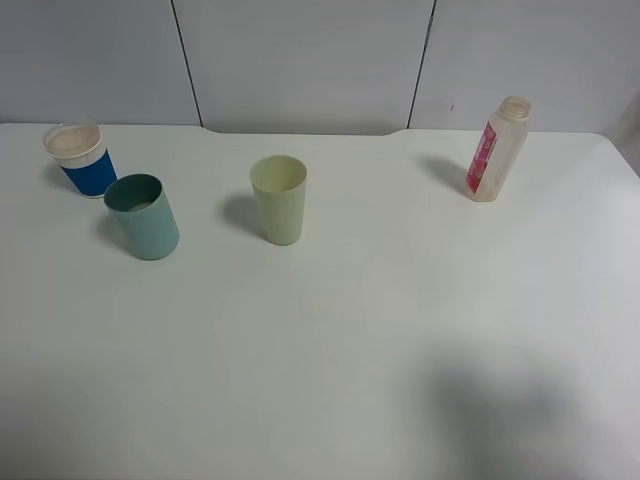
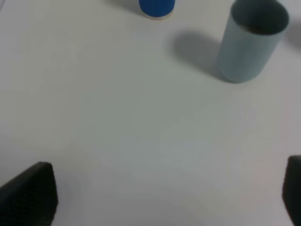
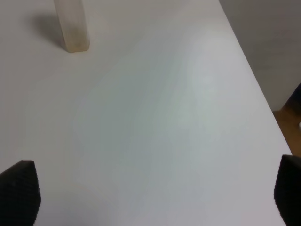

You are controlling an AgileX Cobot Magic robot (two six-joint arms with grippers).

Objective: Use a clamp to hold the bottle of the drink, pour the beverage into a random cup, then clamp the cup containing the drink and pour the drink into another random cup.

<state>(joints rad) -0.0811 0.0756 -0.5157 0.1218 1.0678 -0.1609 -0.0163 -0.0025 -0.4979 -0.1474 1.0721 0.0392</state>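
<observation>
The bottle of the drink (image 1: 497, 149) stands upright at the table's back right, pink-red label showing; its lower part (image 3: 71, 26) appears in the right wrist view. The blue-sleeved cup (image 1: 80, 158) (image 2: 156, 7) stands at the back left, and its inside looks pale pinkish. The teal cup (image 1: 143, 216) (image 2: 251, 42) stands just in front of it. Whether the teal cup holds liquid I cannot tell. My left gripper (image 2: 164, 190) is open over bare table, well short of both cups. My right gripper (image 3: 153, 188) is open, far from the bottle. Neither arm shows in the high view.
A pale yellow-green tumbler (image 1: 279, 198) stands upright near the middle back. The white table (image 1: 330, 340) runs up to a grey panelled wall. Its right edge (image 3: 254, 80) passes close to my right gripper, with floor beyond.
</observation>
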